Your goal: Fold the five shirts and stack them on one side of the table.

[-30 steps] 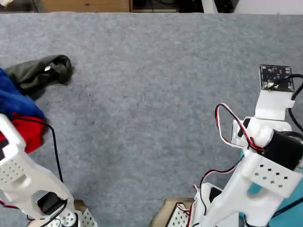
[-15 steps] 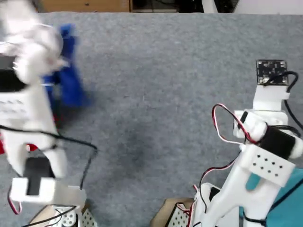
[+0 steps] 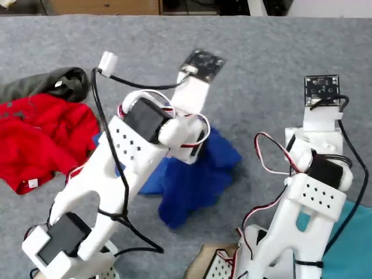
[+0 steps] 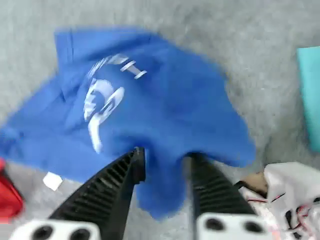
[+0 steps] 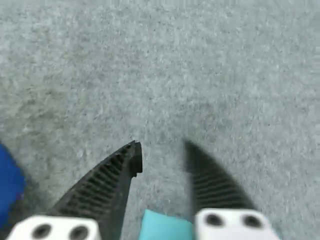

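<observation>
A blue shirt (image 3: pixel 200 174) with a white print lies crumpled on the grey table (image 3: pixel 261 46) near the middle, under my left arm (image 3: pixel 145 125). In the left wrist view my left gripper (image 4: pixel 165 155) hovers just over the blue shirt (image 4: pixel 150 95), fingers apart with blue cloth showing in the gap. A red shirt (image 3: pixel 40 136) is spread at the left, with a dark grey shirt (image 3: pixel 49 86) behind it. A teal shirt (image 3: pixel 349 238) lies at the front right beneath my right arm. My right gripper (image 5: pixel 161 147) is open over bare table.
The arm bases (image 3: pixel 221 264) stand at the front edge. A corner of the teal shirt (image 5: pixel 165 227) sits close under the right gripper. Bare grey table stretches across the back and between the arms.
My left arm swung from the far left to the middle, bringing the blue shirt down there. The red shirt now lies uncovered and spread out. The right arm shifted slightly left.
</observation>
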{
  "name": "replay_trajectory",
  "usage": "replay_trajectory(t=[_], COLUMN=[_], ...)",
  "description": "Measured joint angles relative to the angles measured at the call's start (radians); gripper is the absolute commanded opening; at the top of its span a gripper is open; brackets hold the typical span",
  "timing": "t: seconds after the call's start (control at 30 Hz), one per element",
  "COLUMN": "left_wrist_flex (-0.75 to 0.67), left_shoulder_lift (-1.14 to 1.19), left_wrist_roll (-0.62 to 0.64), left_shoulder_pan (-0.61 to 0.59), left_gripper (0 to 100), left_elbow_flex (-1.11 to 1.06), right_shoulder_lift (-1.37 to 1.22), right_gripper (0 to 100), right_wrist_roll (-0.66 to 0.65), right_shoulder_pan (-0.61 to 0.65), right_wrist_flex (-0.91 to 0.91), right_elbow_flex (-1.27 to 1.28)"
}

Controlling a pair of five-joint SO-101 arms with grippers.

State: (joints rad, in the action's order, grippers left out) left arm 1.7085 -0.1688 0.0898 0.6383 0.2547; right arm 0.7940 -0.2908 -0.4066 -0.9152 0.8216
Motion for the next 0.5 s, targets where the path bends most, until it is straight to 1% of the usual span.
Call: replay_trajectory(t=[0.07,0.17,0.27,0.33,0.4,0.5], left_wrist_flex=[0.000,0.000,0.009,0.018,0.018,-0.003], left_shoulder_lift=[-0.002,-0.002,-0.002,-0.002,-0.002,0.003], left_wrist_roll=[0.089,0.132,0.133,0.124,0.091,0.046], left_shoulder_pan=[-0.049,-0.192,-0.379,-0.511,-0.646,-0.847], left_gripper=[27,26,26,26,26,26], left_elbow_flex=[-0.002,0.018,0.046,0.049,0.040,-0.044], right_shoulder_lift=[0.000,0.000,-0.026,-0.081,-0.164,-0.333], right_gripper=[29.6,29.5,29.7,29.5,29.5,29.1], right_wrist_roll=[0.000,0.000,0.008,0.044,0.089,0.163], right_shoulder_pan=[0.040,0.135,0.264,0.356,0.439,0.526], right_wrist_flex=[0.000,0.000,0.000,0.000,0.000,0.000], right_elbow_flex=[0.000,0.000,0.000,-0.011,-0.057,-0.176])
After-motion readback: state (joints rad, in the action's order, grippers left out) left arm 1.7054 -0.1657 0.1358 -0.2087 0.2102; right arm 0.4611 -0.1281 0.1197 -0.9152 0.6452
